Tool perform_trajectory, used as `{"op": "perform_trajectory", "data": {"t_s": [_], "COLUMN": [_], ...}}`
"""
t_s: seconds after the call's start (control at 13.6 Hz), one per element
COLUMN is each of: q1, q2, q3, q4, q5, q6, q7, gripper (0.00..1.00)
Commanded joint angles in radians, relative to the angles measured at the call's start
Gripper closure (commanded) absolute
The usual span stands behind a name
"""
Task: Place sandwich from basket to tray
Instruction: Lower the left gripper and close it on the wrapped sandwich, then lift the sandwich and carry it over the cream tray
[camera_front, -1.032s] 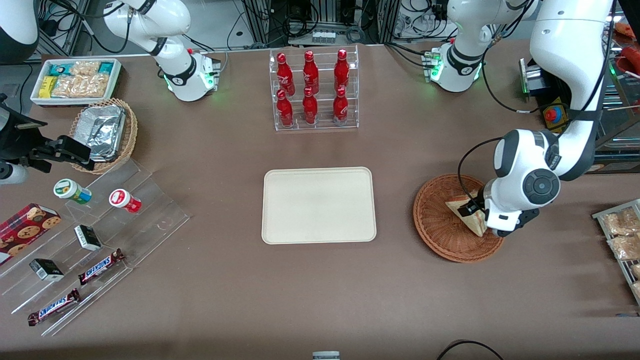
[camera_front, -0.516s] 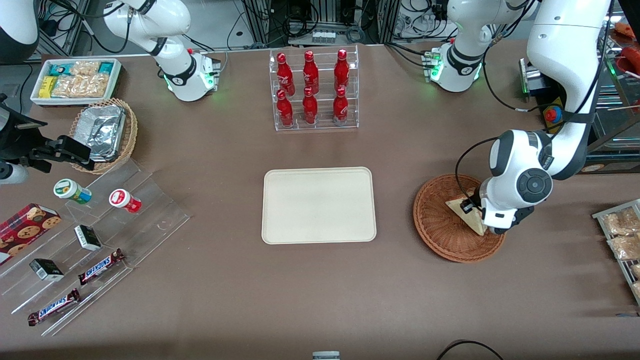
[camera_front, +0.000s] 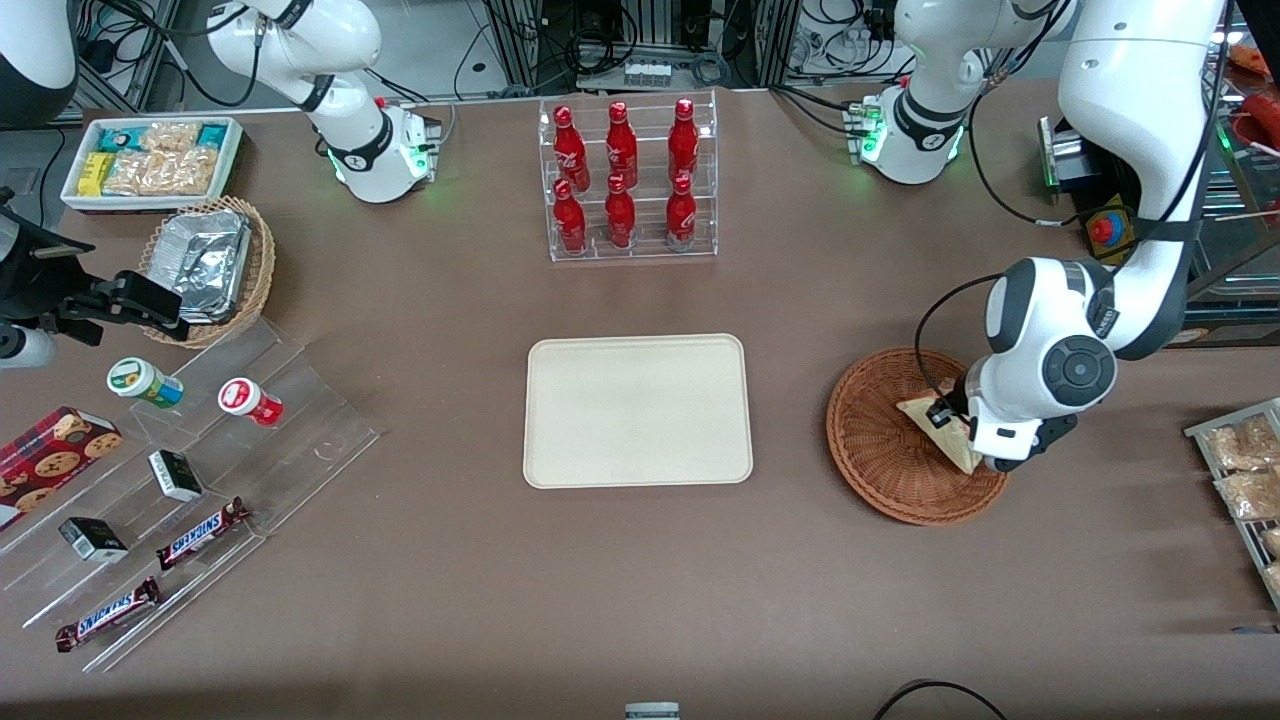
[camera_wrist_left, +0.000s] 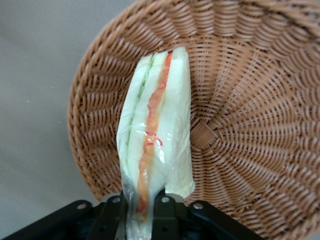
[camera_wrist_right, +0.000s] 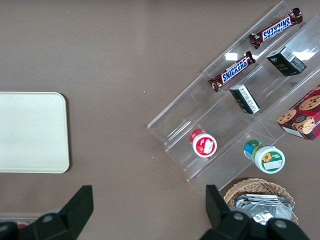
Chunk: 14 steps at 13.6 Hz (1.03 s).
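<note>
Gripper (camera_wrist_left: 139, 212) clamped on one sandwich (camera_wrist_left: 156, 135), over the basket (camera_wrist_left: 250, 100).

One sandwich wedge, held on edge between the two fingers (camera_wrist_left: 112, 215), cut side with red and green layers facing the wrist camera; front view shows it (camera_front: 935, 425) within the basket's (camera_front: 870, 450) rim, on the working arm's side. One cream tray (camera_front: 637, 410) mid-bench, well apart from the basket. Six red bottles (camera_front: 620, 175) in a clear rack, farther from the front camera than the tray.
</note>
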Motion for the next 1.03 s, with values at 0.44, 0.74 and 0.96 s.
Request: {"op": "perform_trajectory", "data": {"t_s": [0.44, 0.74, 0.96], "q1": [-0.165, -0.323, -0.423], "q2": [-0.029, -0.019, 0.004], "q3": [-0.002, -0.001, -0.002], "q4": [0.201, 0.231, 0.253], "q5": [0.019, 0.023, 0.061], "q6": [-0.276, -0.271, -0.259], "q7": [0.059, 0.045, 0.045], "gripper": [1.00, 1.00, 1.00]}}
